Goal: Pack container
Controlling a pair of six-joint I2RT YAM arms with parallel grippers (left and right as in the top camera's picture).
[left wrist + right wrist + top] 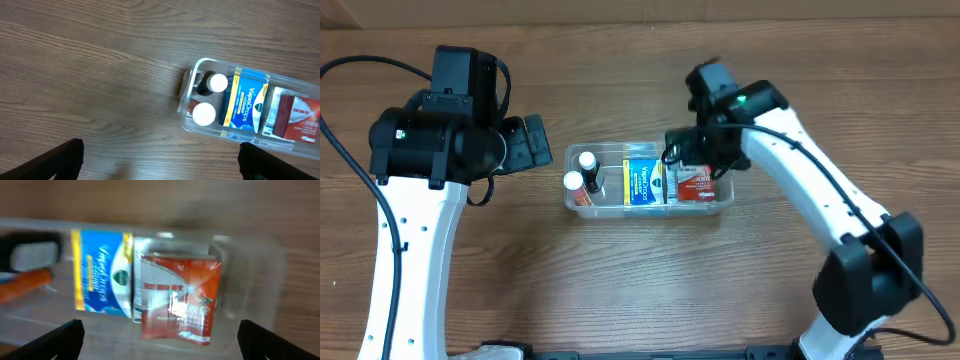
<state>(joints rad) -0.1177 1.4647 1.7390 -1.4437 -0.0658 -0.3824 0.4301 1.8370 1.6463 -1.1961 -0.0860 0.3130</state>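
- The right gripper (160, 335) has its two fingers spread wide at the lower corners of its wrist view, and nothing is between them.
- Directly below it lies a red-and-white box (177, 297), flat in the right end of the container (725, 195). This view is blurred.
- The container, a clear plastic bin, sits mid-table with its long axis running left to right across the wooden table (640, 290).
- Next leftward inside it is a blue VapoDrops box (102, 272), then two white-capped bottles (204, 114) at the left end.
- The left gripper (160, 152) is also wide open and empty. It hangs off the container's left end, apart from it.
- Judgement: the right arm is nearer, so any move into the bin is straight down from it.
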